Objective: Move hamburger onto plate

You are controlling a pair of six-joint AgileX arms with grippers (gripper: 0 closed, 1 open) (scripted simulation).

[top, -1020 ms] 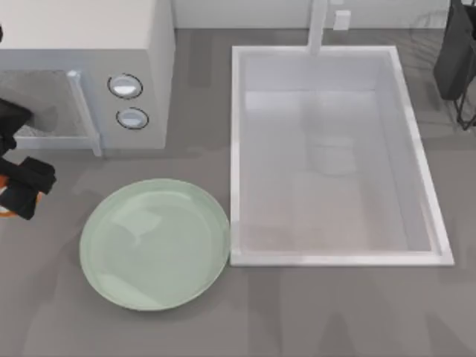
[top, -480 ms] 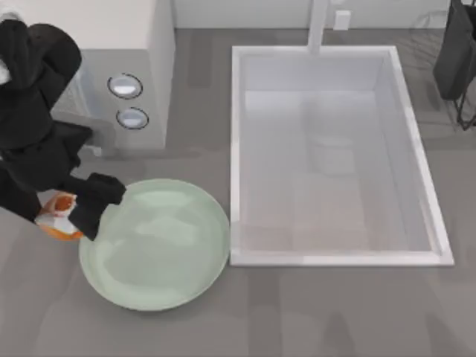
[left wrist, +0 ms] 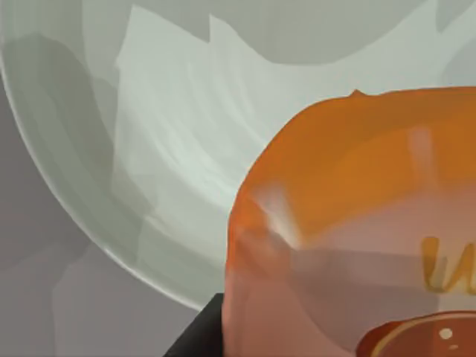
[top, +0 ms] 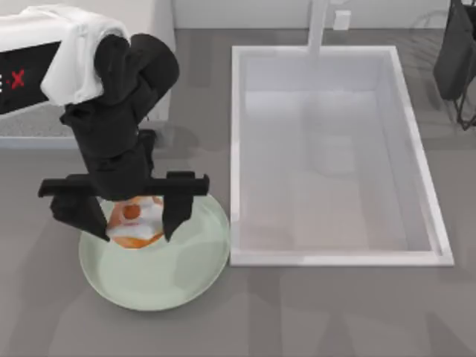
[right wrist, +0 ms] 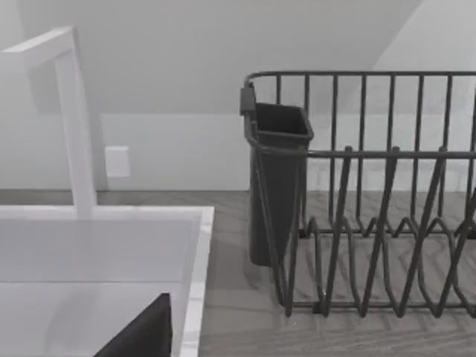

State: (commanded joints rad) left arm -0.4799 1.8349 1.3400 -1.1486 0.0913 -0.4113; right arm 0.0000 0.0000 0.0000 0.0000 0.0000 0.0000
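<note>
Top view: our left pincer (top: 134, 216) hangs over the left part of the plate (top: 186, 279), clenched on the hamburger (top: 135, 222), one finger at each side of the bun. We judge the bun light, soft and somewhat squashy, best held across its round sides as now, without hard pressure. Left wrist view puts the hamburger (left wrist: 357, 223) close under the camera with the plate (left wrist: 149, 149) beneath. Whether it touches the plate we cannot tell. Our right arm sits parked by the dish rack (right wrist: 372, 193), its pincer's state unreadable.

Hamburger (top: 134, 222) partly hidden under left gripper (top: 132, 216); plate (top: 171, 279) upper-left rim covered.
</note>
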